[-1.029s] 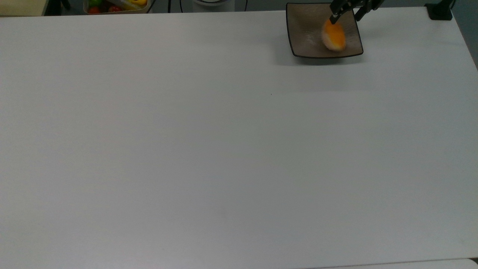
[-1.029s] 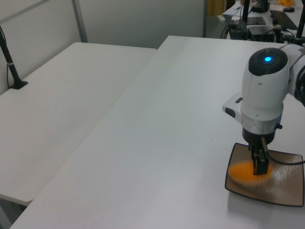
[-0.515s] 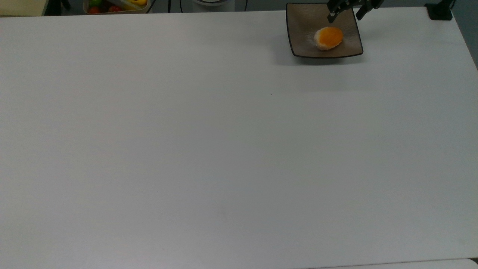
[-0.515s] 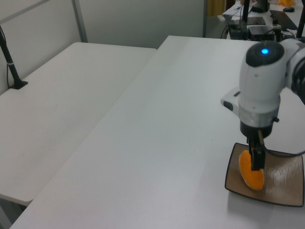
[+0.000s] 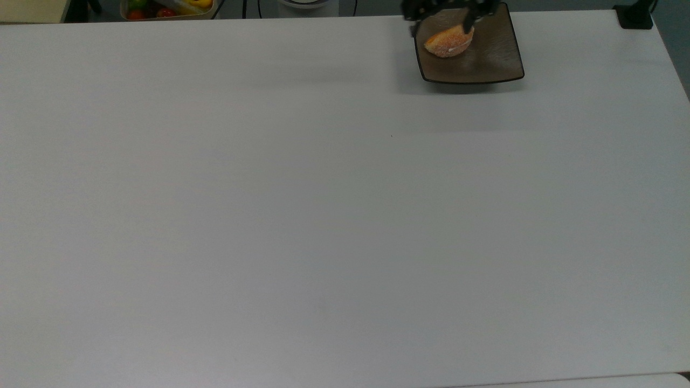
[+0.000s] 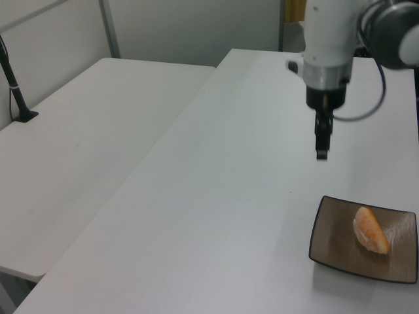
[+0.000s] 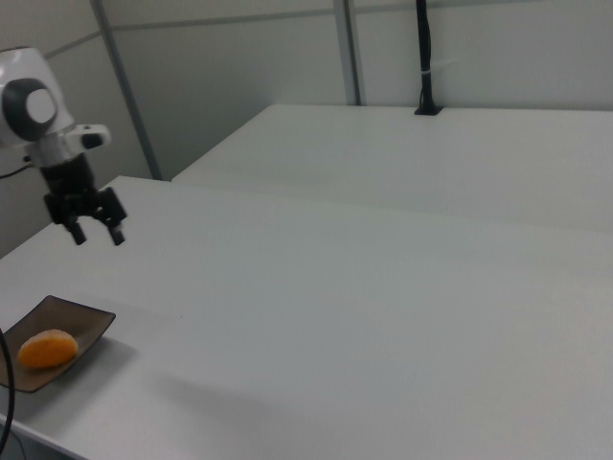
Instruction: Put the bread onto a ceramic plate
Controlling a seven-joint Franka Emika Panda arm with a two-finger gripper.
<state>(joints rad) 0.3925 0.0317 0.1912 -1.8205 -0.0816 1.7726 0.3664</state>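
Observation:
The bread [image 5: 449, 40], an orange-brown roll with a pale sugary edge, lies by itself on the square brown ceramic plate [image 5: 498, 56] at the far edge of the white table. In the left view the bread [image 6: 370, 230] rests on the plate [image 6: 337, 243] at the lower right. My gripper [image 6: 321, 142] hangs well above the table, off the plate and apart from the bread. In the right view the gripper [image 7: 97, 235] is open and holds nothing, high above the plate [image 7: 84, 319] and the bread [image 7: 47, 349]. In the top view the gripper [image 5: 439, 16] shows as dark fingers over the plate's far left corner.
A tub of toy fruits [image 5: 167, 8] sits beyond the table's far edge on the top view's left. A black clamp [image 5: 636, 16] stands at the far right corner. A second white table [image 6: 78, 150] with a black post [image 6: 16, 85] adjoins.
The gripper has risen off the plate and moved toward the top view's left. The bread stayed on the plate, rolling toward its far left part.

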